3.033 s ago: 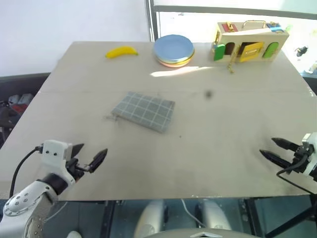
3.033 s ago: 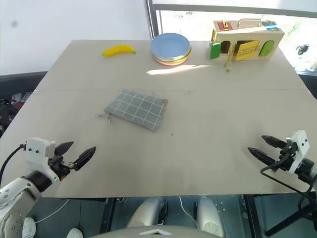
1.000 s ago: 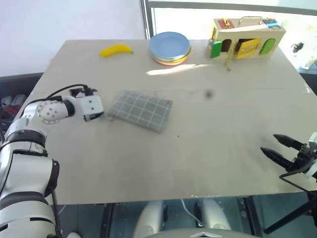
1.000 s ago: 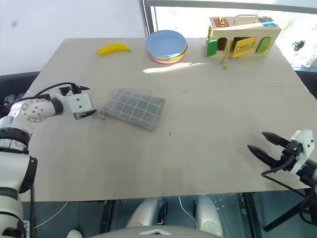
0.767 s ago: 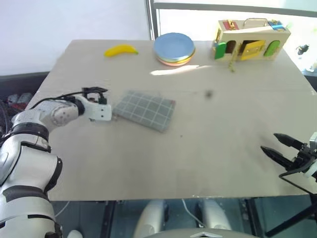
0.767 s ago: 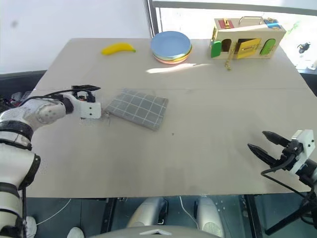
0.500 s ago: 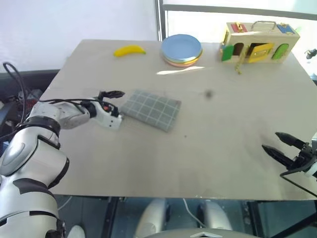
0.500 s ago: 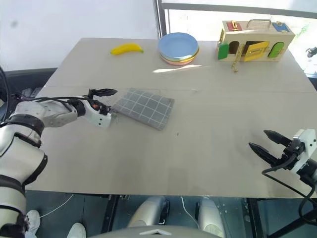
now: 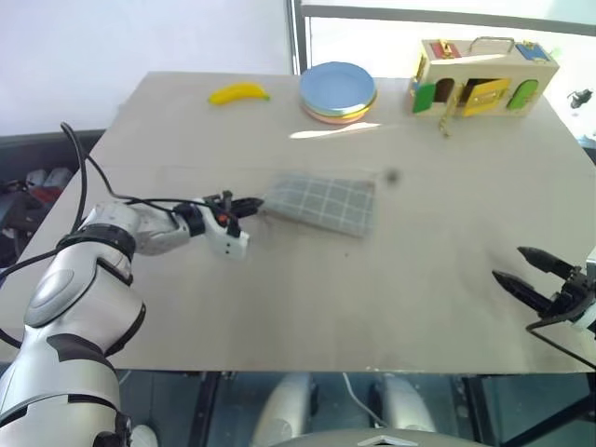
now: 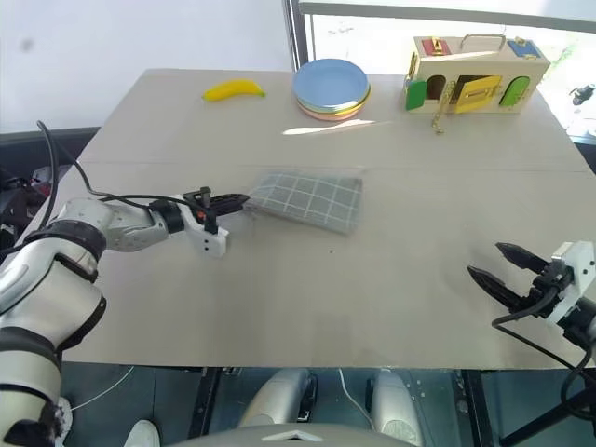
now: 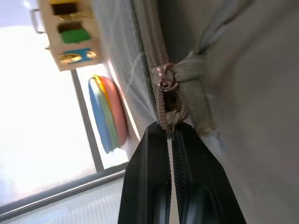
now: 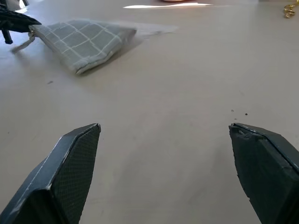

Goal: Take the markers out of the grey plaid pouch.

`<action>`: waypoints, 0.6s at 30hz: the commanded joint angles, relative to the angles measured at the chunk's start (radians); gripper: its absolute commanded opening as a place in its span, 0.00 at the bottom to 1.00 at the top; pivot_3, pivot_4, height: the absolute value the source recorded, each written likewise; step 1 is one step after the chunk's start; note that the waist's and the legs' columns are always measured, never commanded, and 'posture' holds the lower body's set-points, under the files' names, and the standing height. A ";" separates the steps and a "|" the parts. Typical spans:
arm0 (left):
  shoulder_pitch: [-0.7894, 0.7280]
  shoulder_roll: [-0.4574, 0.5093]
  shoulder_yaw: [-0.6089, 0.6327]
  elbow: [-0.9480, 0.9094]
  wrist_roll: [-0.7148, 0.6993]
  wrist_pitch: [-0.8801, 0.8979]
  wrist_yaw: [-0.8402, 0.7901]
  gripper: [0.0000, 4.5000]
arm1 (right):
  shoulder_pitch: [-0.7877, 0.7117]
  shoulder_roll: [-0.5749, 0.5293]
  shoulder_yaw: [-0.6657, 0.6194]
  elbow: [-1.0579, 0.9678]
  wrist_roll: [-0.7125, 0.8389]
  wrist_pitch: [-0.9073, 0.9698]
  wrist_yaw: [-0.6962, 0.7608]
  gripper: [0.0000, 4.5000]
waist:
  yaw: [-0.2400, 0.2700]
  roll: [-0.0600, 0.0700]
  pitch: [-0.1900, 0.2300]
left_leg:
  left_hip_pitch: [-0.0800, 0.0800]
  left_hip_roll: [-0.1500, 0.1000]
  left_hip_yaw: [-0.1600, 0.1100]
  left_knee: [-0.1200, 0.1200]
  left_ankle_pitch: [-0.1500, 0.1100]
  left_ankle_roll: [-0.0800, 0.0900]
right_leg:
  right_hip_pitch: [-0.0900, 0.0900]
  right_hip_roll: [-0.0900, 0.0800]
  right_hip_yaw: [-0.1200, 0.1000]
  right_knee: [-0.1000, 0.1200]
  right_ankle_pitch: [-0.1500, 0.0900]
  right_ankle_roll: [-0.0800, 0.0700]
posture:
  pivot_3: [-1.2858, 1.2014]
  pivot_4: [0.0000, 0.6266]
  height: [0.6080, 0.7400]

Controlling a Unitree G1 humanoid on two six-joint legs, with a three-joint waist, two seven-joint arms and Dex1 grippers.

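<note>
The grey plaid pouch (image 9: 321, 202) lies flat near the middle of the table, its left end towards my left gripper (image 9: 253, 204). That gripper is shut on the pouch's left end. In the left wrist view the black fingers (image 11: 149, 182) pinch the zipper tape just below the metal pull (image 11: 164, 79). The markers are hidden. My right gripper (image 9: 508, 264) hovers open at the table's near right edge, far from the pouch (image 12: 84, 39), with nothing between its fingers.
At the back of the table lie a yellow banana (image 9: 238, 93), a stack of round plates (image 9: 337, 90) and a wooden latch box (image 9: 486, 74). The tan table (image 9: 391, 307) stretches between the pouch and the right gripper.
My left gripper closed on the pouch's left end and moved right, and the pouch slid right with it. The right gripper stayed put and open.
</note>
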 commanded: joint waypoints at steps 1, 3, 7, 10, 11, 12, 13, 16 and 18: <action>0.048 0.009 0.104 -0.064 -0.219 -0.168 -0.171 0.01 | 0.001 0.001 -0.022 -0.020 0.012 -0.018 -0.001 1.00 | -0.008 0.000 0.000 | 0.000 0.000 0.000 0.000 0.000 0.000 | 0.000 0.000 0.000 0.000 0.000 0.000 | 0.52 0.24 1.00; 0.101 -0.005 0.133 -0.108 -0.370 -0.212 -0.313 0.01 | -0.001 0.005 -0.015 -0.017 0.009 -0.019 -0.001 1.00 | -0.016 0.000 0.000 | -0.001 0.000 0.000 0.000 0.000 0.000 | -0.001 -0.001 0.000 -0.001 0.000 0.000 | 0.52 0.24 1.00; 0.295 0.004 0.118 -0.414 -0.857 -0.019 -0.701 0.01 | -0.014 0.013 0.001 -0.015 0.005 -0.020 -0.006 1.00 | -0.030 0.002 -0.001 | 0.000 0.001 0.001 0.000 0.000 0.000 | -0.001 -0.001 0.001 0.000 0.000 0.000 | 0.52 0.24 1.00; 0.440 0.039 0.164 -0.740 -1.165 0.294 -0.950 0.01 | -0.024 0.015 0.012 -0.015 -0.003 -0.025 -0.007 1.00 | -0.043 0.002 -0.001 | -0.001 0.002 0.001 0.000 0.000 0.000 | -0.002 -0.005 0.003 0.002 0.000 0.000 | 0.52 0.24 1.00; 0.472 0.046 0.188 -0.822 -1.221 0.383 -1.000 0.01 | -0.029 0.014 0.019 -0.022 -0.007 -0.027 -0.009 1.00 | -0.043 0.002 -0.001 | 0.000 0.002 0.001 0.001 0.000 0.000 | -0.002 -0.005 0.003 0.003 0.000 0.000 | 0.52 0.24 1.00; 0.498 0.050 0.213 -0.888 -1.254 0.455 -1.035 0.01 | -0.035 0.014 0.024 -0.033 -0.007 -0.023 -0.016 1.00 | -0.043 0.002 -0.001 | 0.000 0.002 0.001 0.001 0.000 0.000 | -0.002 -0.005 0.003 0.003 0.000 0.000 | 0.52 0.24 1.00; 0.519 0.053 0.239 -0.938 -1.271 0.509 -1.060 0.01 | -0.037 0.015 0.027 -0.043 -0.006 -0.020 -0.021 1.00 | -0.043 0.002 -0.001 | 0.000 0.002 0.001 0.002 0.000 0.000 | -0.002 -0.005 0.003 0.004 0.000 0.000 | 0.52 0.24 1.00; 0.570 0.037 0.315 -1.075 -1.300 0.654 -1.111 0.01 | -0.057 0.021 0.061 -0.103 -0.006 -0.006 -0.047 1.00 | -0.042 0.004 -0.002 | 0.002 0.003 0.002 0.003 0.000 0.000 | 0.000 0.001 0.004 0.005 0.000 0.000 | 0.52 0.24 1.00; 0.590 0.011 0.361 -1.130 -1.294 0.716 -1.126 0.16 | -0.074 0.021 0.086 -0.158 0.003 0.014 -0.073 1.00 | -0.042 0.004 -0.002 | 0.003 0.003 0.002 0.004 0.000 0.000 | 0.000 0.002 0.004 0.006 0.000 0.000 | 0.52 0.24 1.00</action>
